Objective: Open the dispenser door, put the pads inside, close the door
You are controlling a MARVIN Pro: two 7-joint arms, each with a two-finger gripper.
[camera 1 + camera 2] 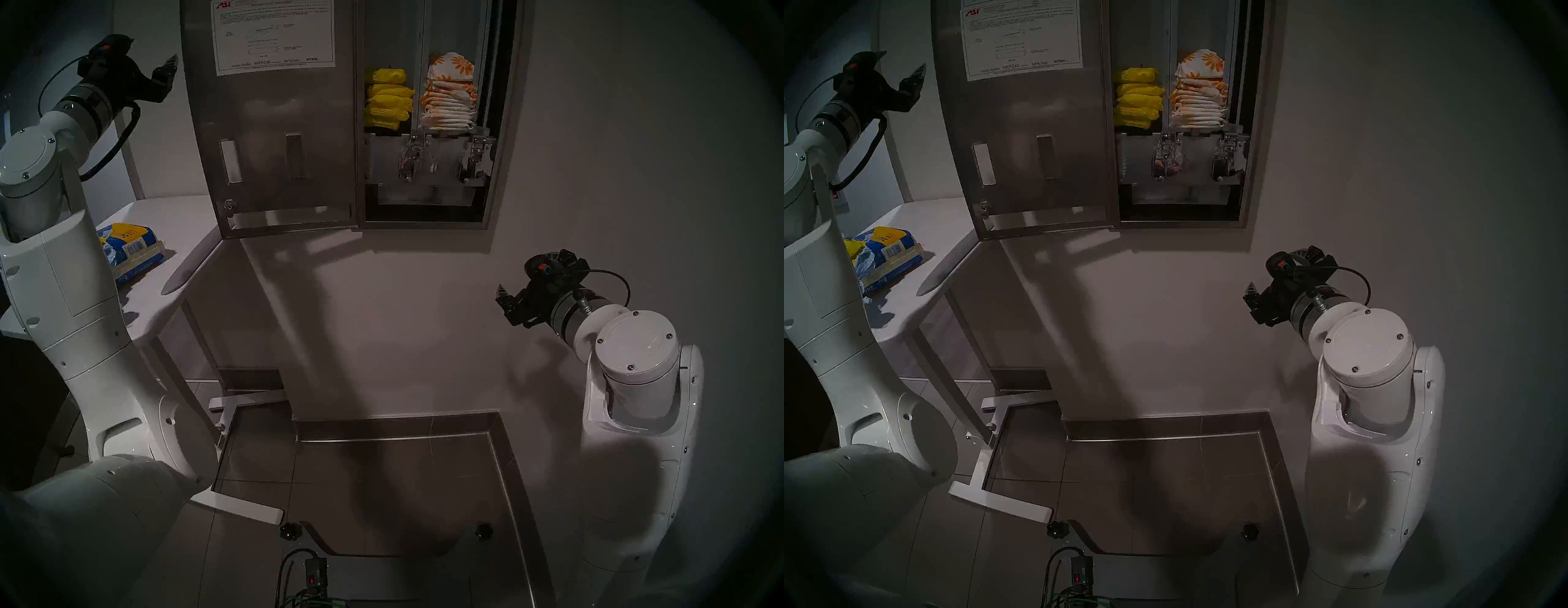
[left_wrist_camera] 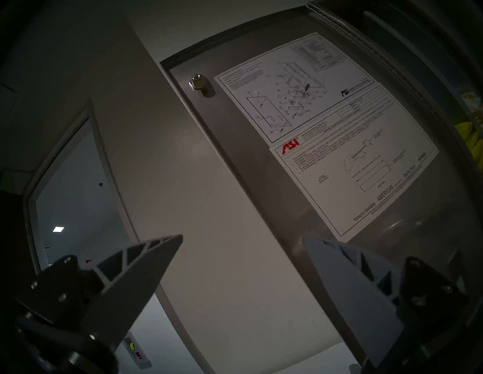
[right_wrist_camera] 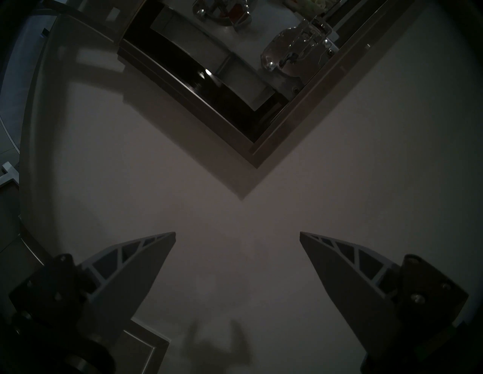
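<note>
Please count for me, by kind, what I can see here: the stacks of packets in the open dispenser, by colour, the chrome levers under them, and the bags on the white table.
yellow packet stack: 1
orange-daisy pad stack: 1
chrome levers: 2
blue-and-yellow bag: 1
Total: 5
The single packets in each stack lie too close together to count.

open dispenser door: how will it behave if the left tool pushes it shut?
The dispenser door looks like stiff sheet steel, so it will probably swing on its hinge rather than flex. Its smooth face may let the left tool slide. The sheet stuck on it likely won't matter.
</note>
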